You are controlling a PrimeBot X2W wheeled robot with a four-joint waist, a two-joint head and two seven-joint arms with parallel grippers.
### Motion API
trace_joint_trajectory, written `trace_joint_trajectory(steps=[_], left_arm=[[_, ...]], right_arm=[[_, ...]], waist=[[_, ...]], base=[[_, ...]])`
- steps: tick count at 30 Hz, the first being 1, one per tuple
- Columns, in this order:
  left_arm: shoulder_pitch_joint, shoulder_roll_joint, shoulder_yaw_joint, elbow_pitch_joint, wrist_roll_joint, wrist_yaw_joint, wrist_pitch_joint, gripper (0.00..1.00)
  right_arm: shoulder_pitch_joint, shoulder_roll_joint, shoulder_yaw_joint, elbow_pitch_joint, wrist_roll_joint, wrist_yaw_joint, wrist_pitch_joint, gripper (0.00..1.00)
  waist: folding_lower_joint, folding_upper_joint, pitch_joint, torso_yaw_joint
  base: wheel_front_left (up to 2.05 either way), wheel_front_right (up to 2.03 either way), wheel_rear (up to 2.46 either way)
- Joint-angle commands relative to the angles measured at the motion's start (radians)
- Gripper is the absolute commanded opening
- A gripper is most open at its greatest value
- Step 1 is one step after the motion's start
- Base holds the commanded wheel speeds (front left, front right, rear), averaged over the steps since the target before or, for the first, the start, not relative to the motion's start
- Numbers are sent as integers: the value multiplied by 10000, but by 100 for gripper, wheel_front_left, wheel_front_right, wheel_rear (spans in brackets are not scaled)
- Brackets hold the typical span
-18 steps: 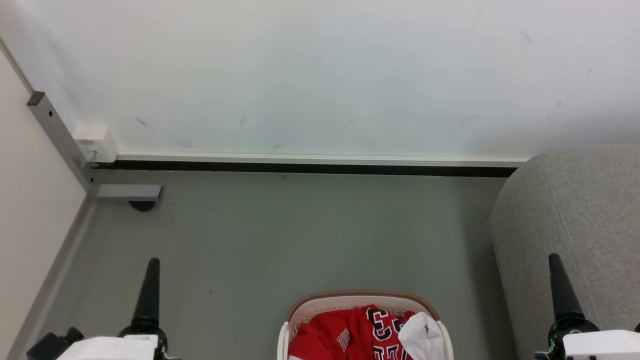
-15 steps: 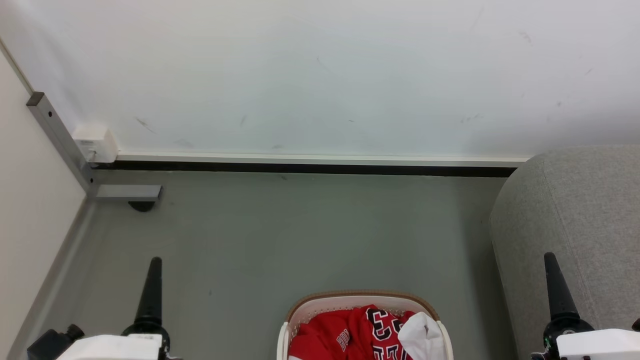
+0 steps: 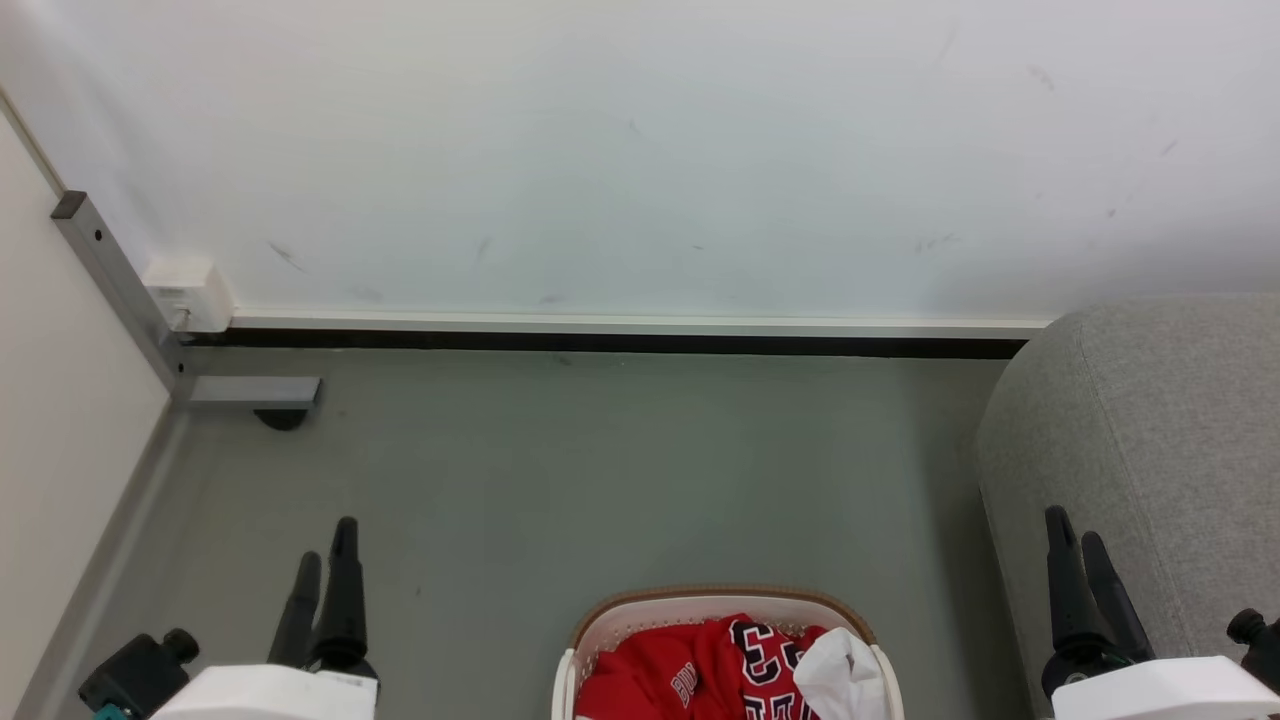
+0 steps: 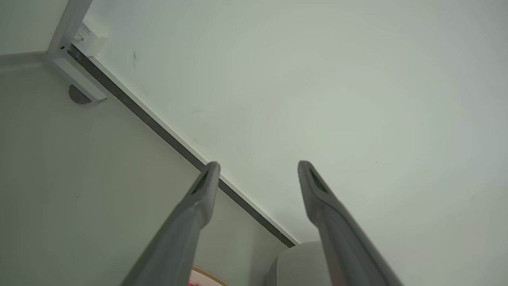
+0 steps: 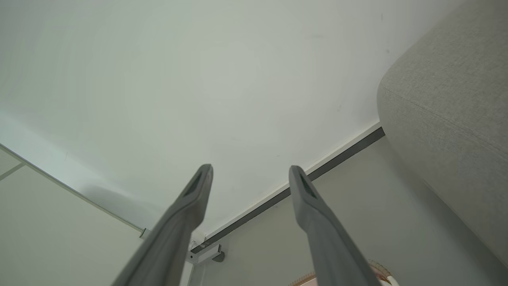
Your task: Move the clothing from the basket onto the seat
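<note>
The left claw [image 3: 327, 545] rises at the lower left of the head view with its two dark fingers parted. The left wrist view shows the gap between them plainly wide, with pale wall [image 4: 317, 79] and grey floor [image 4: 79, 178] seen through it. The right claw [image 3: 1073, 530] stands at the lower right, likewise spread wide in its own wrist view. Its fingers point up in front of the rounded arm of the seat [image 3: 1150, 420], a grey woven sofa that runs off the right edge. Between the two claws, at the bottom middle of the head view, the basket [image 3: 720, 595] sits on the floor, cream-white with a brown rim band. It lies well apart from the left claw and somewhat nearer the right one, touching neither. The clothing [image 3: 690, 665] is inside the basket: a red jersey [image 3: 650, 670] with black white-edged numerals and small white lettering, and a crumpled white garment [image 3: 835, 675] against the basket's right wall. Basket and seat stand near one another with a strip of floor between. At the bottom edge of the left wrist view a curved brown sliver is probably the basket's rim, though too little shows to be sure. Beyond the floor a black skirting strip [image 3: 620, 341] runs under the wall, and at the far left a grey metal post [image 3: 110, 270] has a small white box [image 3: 185, 292] beside it.
</note>
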Motion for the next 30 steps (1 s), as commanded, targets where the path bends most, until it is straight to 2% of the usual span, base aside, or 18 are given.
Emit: trace_joint_trajectory(steps=[1, 8, 16, 30], left_arm=[[-16, 87, -63, -160, 534, 86, -89, 100], [68, 95, -298, -158, 1940, 335, -321, 100], [124, 104, -426, -116, 3058, 589, -540, 100], [58, 115, -555, 268, 4334, 841, -883, 100]], right_arm=[[-234, -113, 69, -100, -470, -8, -97, 100], [-227, -120, 103, -95, -1758, -9, -313, 100], [-206, -124, 165, -88, -3169, -10, -553, 100], [-182, -134, 334, -134, -4680, -13, -892, 100]], waist=[[0, 0, -14, -1], [0, 0, -38, -5], [0, 0, -46, -10], [0, 0, -79, -46]], base=[[0, 0, 0], [0, 0, 0], [0, 0, 0], [0, 0, 0]])
